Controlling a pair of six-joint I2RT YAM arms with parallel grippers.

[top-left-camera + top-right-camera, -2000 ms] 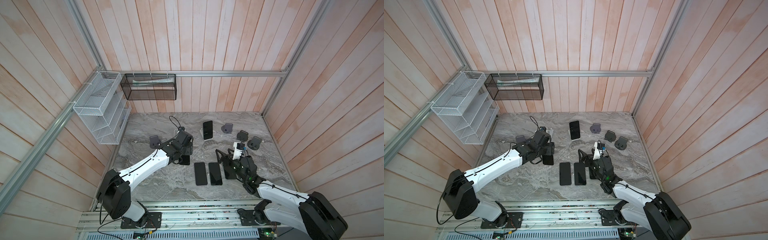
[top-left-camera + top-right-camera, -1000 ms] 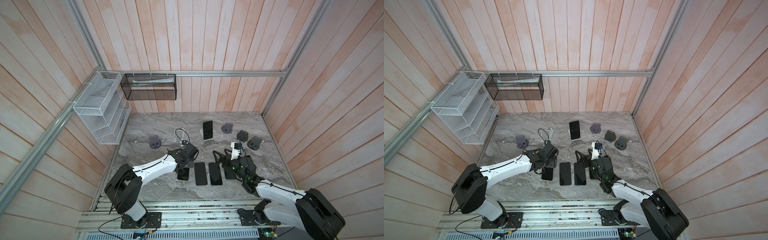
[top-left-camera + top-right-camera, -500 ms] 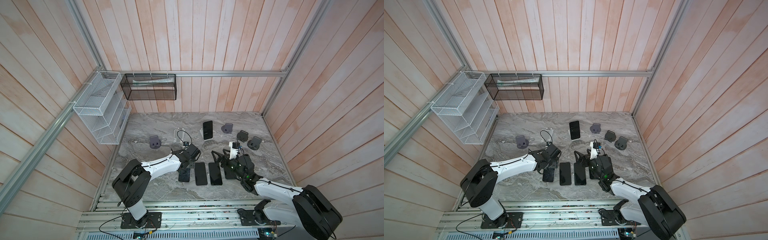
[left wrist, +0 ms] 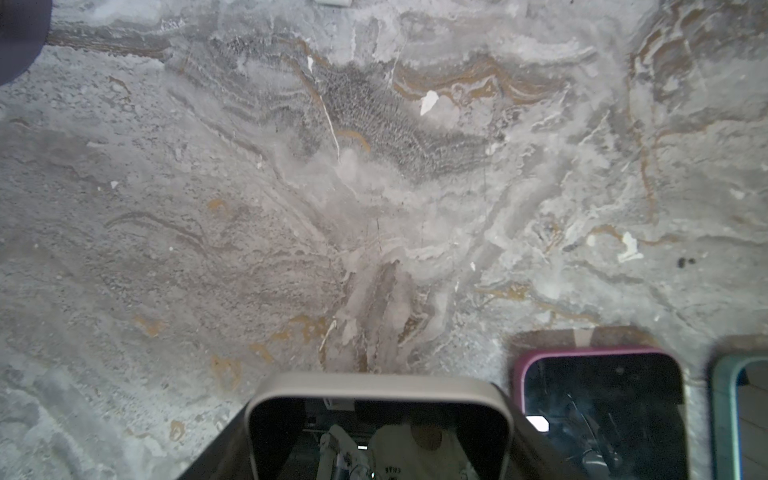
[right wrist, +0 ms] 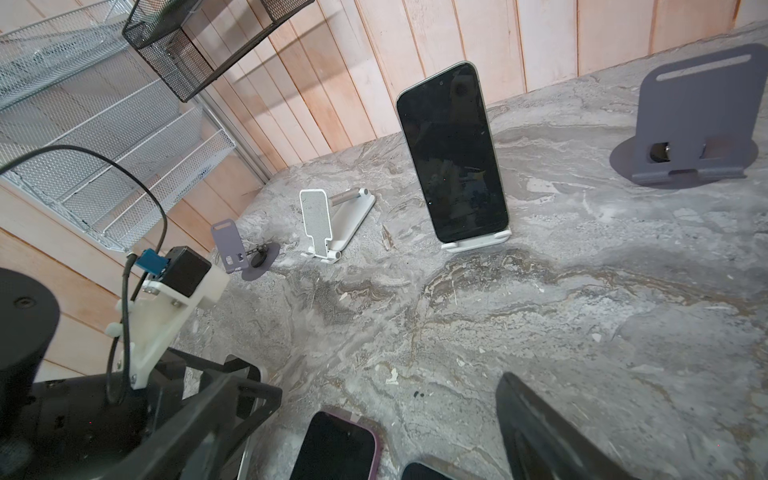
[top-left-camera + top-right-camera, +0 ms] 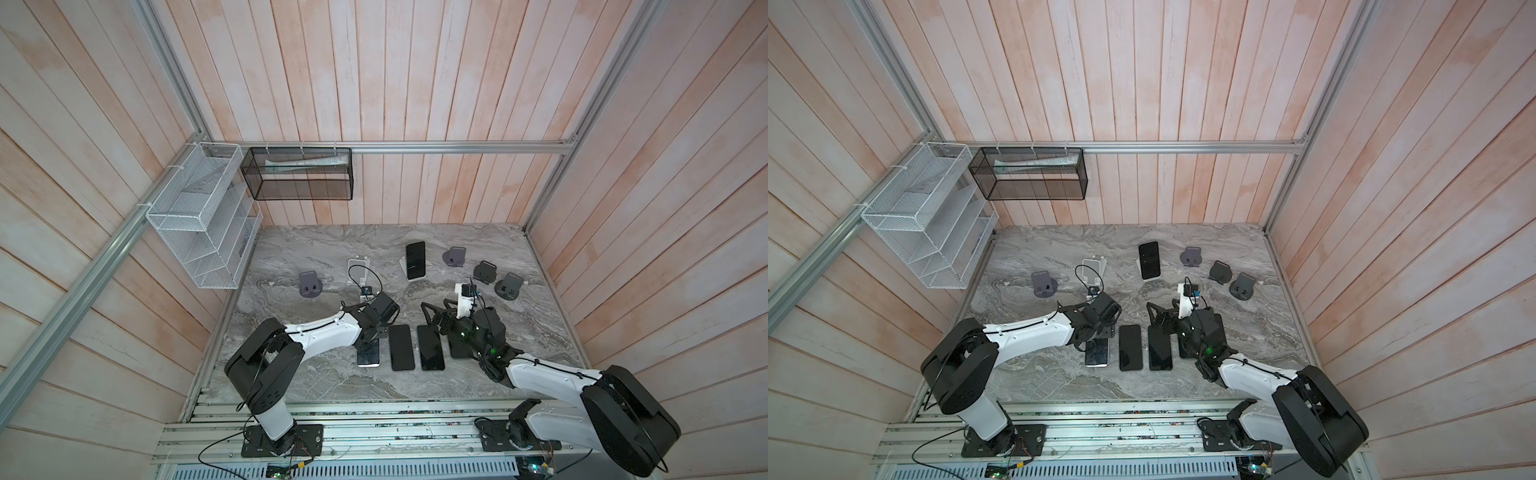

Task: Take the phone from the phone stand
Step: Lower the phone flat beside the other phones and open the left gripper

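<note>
Phones lie flat in a row (image 6: 401, 347) on the marble surface (image 6: 316, 386) in both top views. The left arm (image 6: 324, 332) bends low over the row's left end, its wrist covering the top of a grey-cased phone (image 6: 369, 356) just beside its neighbour. Behind it stands an empty white stand (image 6: 358, 268). Further back, an upright phone (image 6: 1149, 259) leans in a second white stand (image 5: 478, 243). The right fingers (image 6: 427, 311) are spread and hold nothing, near the row's other end.

From the left wrist, the left fingers (image 4: 216, 457) pinch the grey-cased phone by its long edges. Its top edge is roughly level with that of a purple-cased phone (image 4: 598, 407), close but apart. Whether its back already rests on the surface, I cannot tell.

From the right wrist, the upright phone faces the camera, its foot caught behind the second stand's front lip.

The step in hand looks like laying the grey-cased phone down. To do it well, lower until the back sits flat and only then part the fingers. Rise straight up afterwards, so nothing drags it into the purple-cased phone. The upright phone would likely come next, and it needs lifting clear of the lip before any tilt.
</note>
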